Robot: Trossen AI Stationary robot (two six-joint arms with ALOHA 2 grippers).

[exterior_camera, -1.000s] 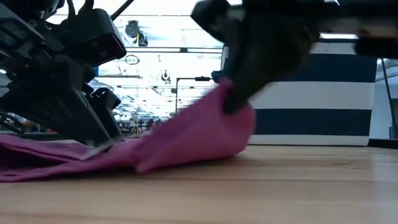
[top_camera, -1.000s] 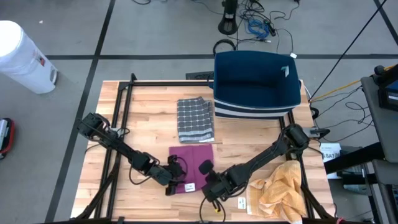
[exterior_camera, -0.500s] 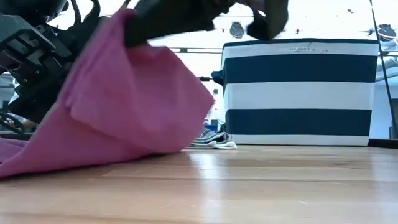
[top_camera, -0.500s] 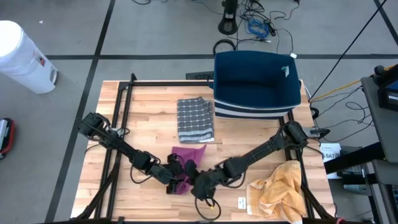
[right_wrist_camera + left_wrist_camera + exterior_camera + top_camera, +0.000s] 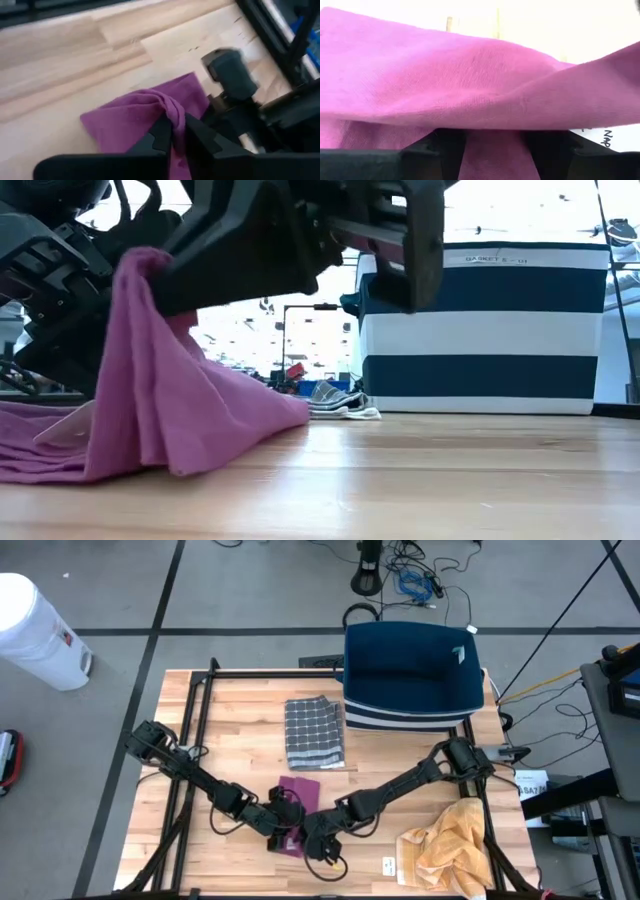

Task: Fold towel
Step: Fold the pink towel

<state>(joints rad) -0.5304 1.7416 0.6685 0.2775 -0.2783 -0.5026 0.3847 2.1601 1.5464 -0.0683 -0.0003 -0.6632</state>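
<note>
Right now the right gripper (image 5: pixel 312 836) has its fingers clamped on a bunched fold of the purple towel (image 5: pixel 297 788) near the desk's (image 5: pixel 240 730) front edge, beside the left gripper (image 5: pixel 283 830), whose fingers stand apart over the cloth.

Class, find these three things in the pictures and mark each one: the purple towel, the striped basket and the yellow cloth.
purple towel (image 5: pixel 190 420), low view, on its hanging fold.
striped basket (image 5: pixel 480 330), low view, on the white band of its front wall.
yellow cloth (image 5: pixel 448 845), high view, on the middle of the crumpled heap.
</note>
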